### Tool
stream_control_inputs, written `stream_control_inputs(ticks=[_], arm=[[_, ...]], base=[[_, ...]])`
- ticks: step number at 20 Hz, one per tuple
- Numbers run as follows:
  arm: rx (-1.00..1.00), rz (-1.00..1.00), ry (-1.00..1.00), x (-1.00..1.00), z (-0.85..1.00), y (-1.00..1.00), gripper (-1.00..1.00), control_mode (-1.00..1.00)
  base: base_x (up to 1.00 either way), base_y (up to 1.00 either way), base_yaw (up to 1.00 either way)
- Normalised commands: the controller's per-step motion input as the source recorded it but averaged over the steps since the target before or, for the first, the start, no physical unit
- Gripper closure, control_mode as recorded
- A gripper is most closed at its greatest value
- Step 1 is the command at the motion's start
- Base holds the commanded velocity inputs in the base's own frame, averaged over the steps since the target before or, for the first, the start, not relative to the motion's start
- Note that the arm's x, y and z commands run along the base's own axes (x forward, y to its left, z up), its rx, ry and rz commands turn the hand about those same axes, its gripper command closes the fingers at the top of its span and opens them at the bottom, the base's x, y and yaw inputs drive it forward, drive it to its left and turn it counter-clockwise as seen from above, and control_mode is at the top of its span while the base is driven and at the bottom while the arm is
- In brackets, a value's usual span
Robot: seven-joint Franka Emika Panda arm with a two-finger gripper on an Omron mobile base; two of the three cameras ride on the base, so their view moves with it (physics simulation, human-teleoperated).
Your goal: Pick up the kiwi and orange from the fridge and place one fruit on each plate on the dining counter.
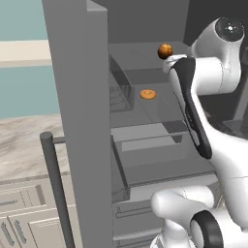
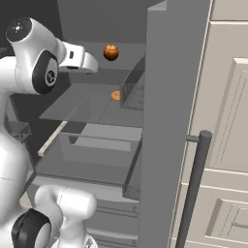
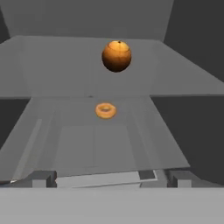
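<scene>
An open grey steel fridge (image 1: 82, 97) fills the scene, its interior a set of flat grey shelves with see-through drawers below. The orange (image 3: 116, 56) is the landmark: a small round ball, deep orange-brown with a dark spot at its top, sitting on an upper shelf toward the back of the fridge. On the next shelf down and nearer the front than the orange lies a flat, paler orange ring-shaped piece (image 3: 105, 110). It is well apart from the orange.

To one side of the orange, the open fridge door stands edge-on as a tall smooth grey slab, with clear bins on its inner face. A long dark bar handle (image 2: 193, 189) runs down the door's outer side, low and far from the orange. Beyond the door, away from the orange, are white panelled cabinets (image 2: 227, 116) and a beige marble-patterned counter top (image 1: 24, 145).

The white arm with dark joints reaches into the fridge, its wrist just beside the orange at about the same height. The gripper (image 3: 112, 178) points at the shelves, with the orange straight ahead and above the ring. Its two small dark finger tips stand wide apart, holding nothing and touching nothing.
</scene>
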Motion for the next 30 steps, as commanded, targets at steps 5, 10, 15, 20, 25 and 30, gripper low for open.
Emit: stream_control_inputs(ticks=[5, 10, 15, 20, 25, 30], arm=[[0.00, -0.01, 0.12, 0.85, 0.00, -0.27, -1.00, -1.00], [0.00, 0.00, 0.00, 0.71, 0.00, -0.12, -1.00, -1.00], [0.00, 0.00, 0.00, 0.67, -0.02, -0.03, -1.00, -1.00], [0.00, 0.00, 0.00, 0.61, -0.04, 0.00, -1.00, -1.00], [0.00, 0.00, 0.00, 0.54, -0.06, -0.04, -1.00, -1.00], [0.00, 0.00, 0.00, 0.58, -0.12, -0.07, -1.00, -1.00]], base=[[0.00, 0.00, 0.00], [0.00, 0.00, 0.00], [0.00, 0.00, 0.00], [0.00, 0.00, 0.00], [0.00, 0.00, 0.00], [0.00, 0.00, 0.00]])
